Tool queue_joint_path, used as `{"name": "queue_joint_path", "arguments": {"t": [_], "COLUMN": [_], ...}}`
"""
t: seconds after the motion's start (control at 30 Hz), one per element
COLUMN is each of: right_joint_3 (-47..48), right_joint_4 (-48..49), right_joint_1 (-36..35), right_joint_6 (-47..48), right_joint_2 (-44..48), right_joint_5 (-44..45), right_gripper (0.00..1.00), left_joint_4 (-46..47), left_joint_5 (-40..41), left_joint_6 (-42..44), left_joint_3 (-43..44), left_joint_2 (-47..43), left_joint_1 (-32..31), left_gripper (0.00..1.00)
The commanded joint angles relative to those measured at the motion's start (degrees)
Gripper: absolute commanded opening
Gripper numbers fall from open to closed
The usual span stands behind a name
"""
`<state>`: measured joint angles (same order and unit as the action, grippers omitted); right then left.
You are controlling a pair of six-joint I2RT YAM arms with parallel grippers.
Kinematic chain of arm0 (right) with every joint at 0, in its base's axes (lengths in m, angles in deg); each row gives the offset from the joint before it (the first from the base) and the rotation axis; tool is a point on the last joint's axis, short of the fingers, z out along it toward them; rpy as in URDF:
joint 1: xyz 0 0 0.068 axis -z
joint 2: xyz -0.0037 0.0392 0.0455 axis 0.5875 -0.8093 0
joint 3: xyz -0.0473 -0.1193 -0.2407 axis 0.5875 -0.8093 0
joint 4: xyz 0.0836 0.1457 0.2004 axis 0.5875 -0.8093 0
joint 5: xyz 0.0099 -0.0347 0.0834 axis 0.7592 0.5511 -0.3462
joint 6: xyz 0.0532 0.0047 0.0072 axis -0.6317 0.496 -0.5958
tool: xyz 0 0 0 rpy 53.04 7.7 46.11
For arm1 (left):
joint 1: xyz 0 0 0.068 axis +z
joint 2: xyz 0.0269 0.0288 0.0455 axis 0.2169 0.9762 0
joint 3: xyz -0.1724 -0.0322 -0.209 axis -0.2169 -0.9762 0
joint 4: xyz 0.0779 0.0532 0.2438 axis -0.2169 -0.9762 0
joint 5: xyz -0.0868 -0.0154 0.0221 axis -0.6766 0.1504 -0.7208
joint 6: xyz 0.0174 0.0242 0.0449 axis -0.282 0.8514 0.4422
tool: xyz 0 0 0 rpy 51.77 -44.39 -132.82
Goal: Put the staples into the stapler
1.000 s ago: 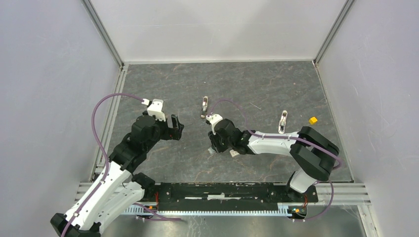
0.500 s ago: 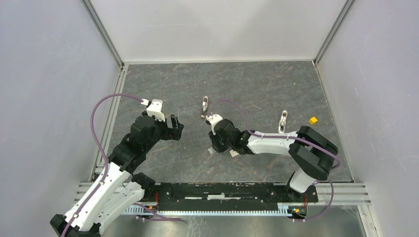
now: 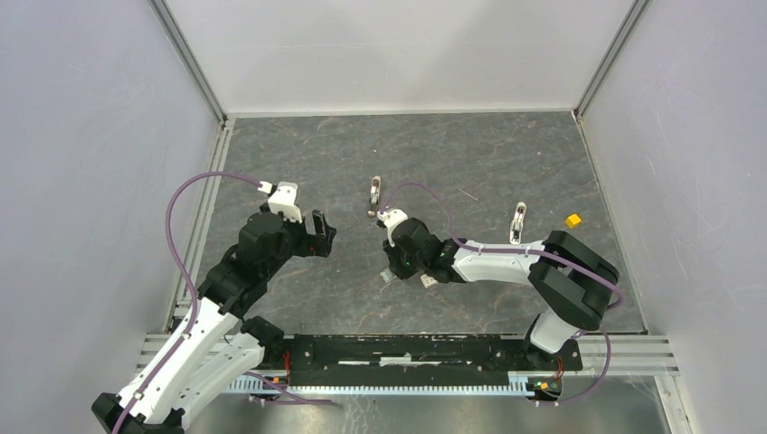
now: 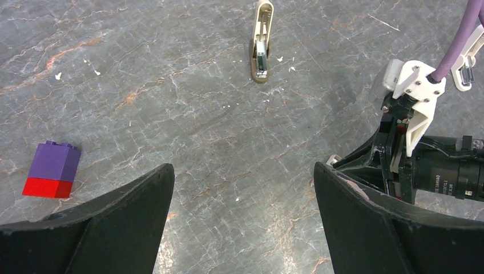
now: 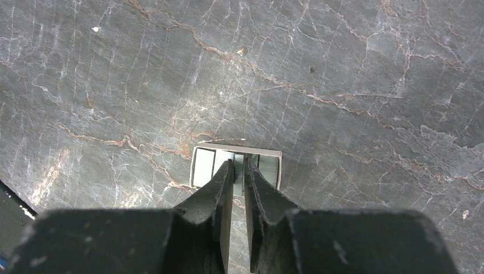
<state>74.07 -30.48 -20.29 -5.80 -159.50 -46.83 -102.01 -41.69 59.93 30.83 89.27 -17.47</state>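
Observation:
In the right wrist view a small open white box (image 5: 200, 166) lies on the table with thin grey strips of staples (image 5: 268, 168) side by side in it. My right gripper (image 5: 238, 163) reaches down into the box, its fingers shut on one grey strip in the middle. From above, that gripper (image 3: 389, 270) sits at the table's centre. A small beige stapler (image 3: 374, 195) lies just beyond it, opened out flat (image 4: 261, 44). A second stapler (image 3: 517, 222) lies to the right. My left gripper (image 3: 323, 236) hovers wide open and holds nothing (image 4: 242, 171).
A yellow cube (image 3: 572, 221) sits at the right by the second stapler. A purple-and-red block (image 4: 51, 170) lies near my left gripper. A small white piece (image 3: 429, 281) rests beside my right wrist. Walls and metal rails bound the grey stone table (image 3: 470, 154).
My right fingers have closed from slightly apart onto the staple strip in the box. Neither arm has visibly shifted, and my left gripper stays open.

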Motion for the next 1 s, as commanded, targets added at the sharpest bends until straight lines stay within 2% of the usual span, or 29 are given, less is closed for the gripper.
{"name": "queue_joint_path", "arguments": {"t": [0.0, 0.37, 0.6, 0.97], "right_joint_3": [-0.2, -0.8, -0.5, -0.4], "right_joint_4": [2.6, 3.8, 2.6, 1.0], "right_joint_1": [-0.3, 0.1, 0.1, 0.1], "right_joint_6": [-0.6, -1.1, -0.5, 0.6], "right_joint_2": [1.6, 3.3, 2.2, 1.4], "right_joint_5": [0.9, -0.5, -0.5, 1.2], "right_gripper": [0.18, 0.16, 0.24, 0.25], "left_joint_4": [2.2, 2.3, 2.3, 2.5], "left_joint_5": [-0.6, -0.4, -0.4, -0.5], "left_joint_6": [2.1, 2.3, 2.4, 2.5], "left_joint_3": [-0.3, -0.3, -0.3, -0.3], "left_joint_2": [-0.8, -0.8, -0.8, -0.7], "left_joint_1": [0.2, 0.2, 0.2, 0.2], "left_gripper": [0.98, 0.98, 0.98, 0.98]}}
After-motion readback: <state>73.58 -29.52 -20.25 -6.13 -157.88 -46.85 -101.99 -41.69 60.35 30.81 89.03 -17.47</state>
